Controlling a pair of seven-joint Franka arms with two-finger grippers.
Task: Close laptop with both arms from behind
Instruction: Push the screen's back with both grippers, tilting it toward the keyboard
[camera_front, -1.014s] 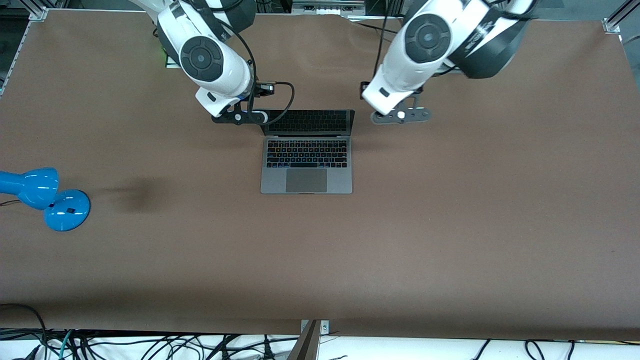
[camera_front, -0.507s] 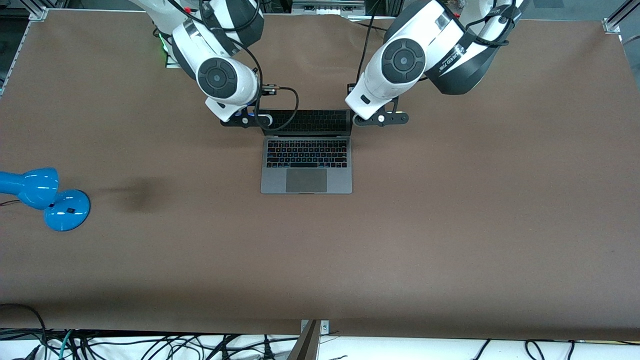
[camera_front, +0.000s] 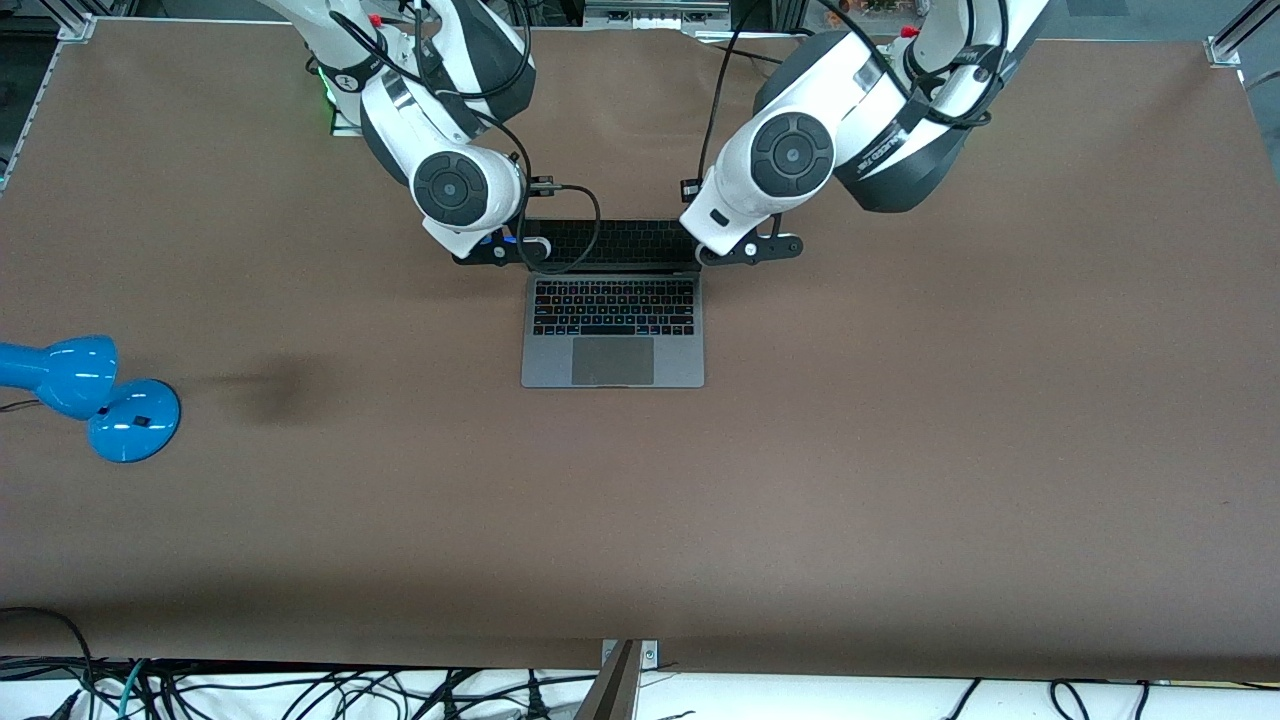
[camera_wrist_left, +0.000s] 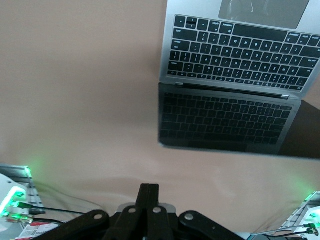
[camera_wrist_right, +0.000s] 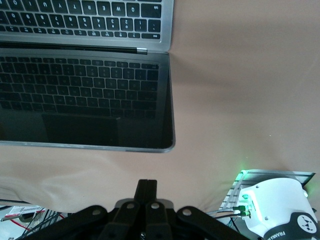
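The space-grey laptop (camera_front: 612, 330) lies open in the middle of the table, its dark screen (camera_front: 615, 245) upright and mirroring the keyboard. My left gripper (camera_front: 748, 249) is shut and empty, over the table by the lid's top corner toward the left arm's end. My right gripper (camera_front: 497, 251) is shut and empty by the lid's other top corner. In the left wrist view the shut fingertips (camera_wrist_left: 149, 192) point at the table just short of the screen (camera_wrist_left: 225, 120). In the right wrist view the shut fingertips (camera_wrist_right: 146, 187) sit just short of the screen's edge (camera_wrist_right: 85, 100).
A blue desk lamp (camera_front: 90, 395) lies near the table's edge at the right arm's end. A dark stain (camera_front: 285, 385) marks the brown table between the lamp and the laptop. Cables (camera_front: 300, 690) hang below the table's front edge.
Both arms have swung inward toward the laptop. My left gripper has moved from beside the lid to its top corner. The laptop has not moved.
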